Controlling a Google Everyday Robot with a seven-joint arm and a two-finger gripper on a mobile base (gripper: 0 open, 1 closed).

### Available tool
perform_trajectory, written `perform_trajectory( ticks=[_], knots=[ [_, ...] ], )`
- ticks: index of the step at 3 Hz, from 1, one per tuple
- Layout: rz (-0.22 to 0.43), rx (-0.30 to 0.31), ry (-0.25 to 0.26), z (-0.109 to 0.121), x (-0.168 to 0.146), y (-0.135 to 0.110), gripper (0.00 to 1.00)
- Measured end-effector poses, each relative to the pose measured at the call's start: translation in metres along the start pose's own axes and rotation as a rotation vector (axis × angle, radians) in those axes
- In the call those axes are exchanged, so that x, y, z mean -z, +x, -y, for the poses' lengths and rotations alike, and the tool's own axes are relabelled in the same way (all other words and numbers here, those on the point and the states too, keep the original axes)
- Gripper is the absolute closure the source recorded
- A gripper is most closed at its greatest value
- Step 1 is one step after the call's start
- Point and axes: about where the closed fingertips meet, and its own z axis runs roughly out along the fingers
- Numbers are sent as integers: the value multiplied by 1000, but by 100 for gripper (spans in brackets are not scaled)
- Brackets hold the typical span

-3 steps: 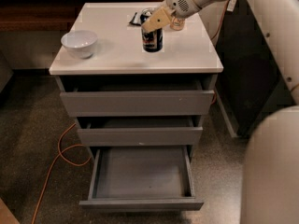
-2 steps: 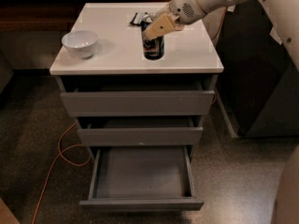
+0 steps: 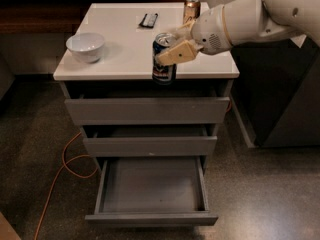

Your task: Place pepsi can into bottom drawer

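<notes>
Camera view: jaws of white-armed gripper [image 3: 168, 47] clamped on small dark blue pepsi can [image 3: 162, 74], now lifted off white cabinet top [image 3: 125, 46], brought forward over front edge; next, lowering toward open grey bottom drawer [image 3: 150, 218].

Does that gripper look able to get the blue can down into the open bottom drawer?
Probably yes. The gripper holds the pepsi can at the front edge of the cabinet, and the bottom drawer stands pulled out past the two drawers above it, so the way down looks free.
</notes>
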Motion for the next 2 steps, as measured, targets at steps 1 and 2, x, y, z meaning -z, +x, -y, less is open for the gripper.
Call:
perform_trajectory(
  ticks=[1,2],
  knots=[
    [-2,22,23,-22,4,16,100],
    [-54,21,35,-40,4,41,100]
  ],
)
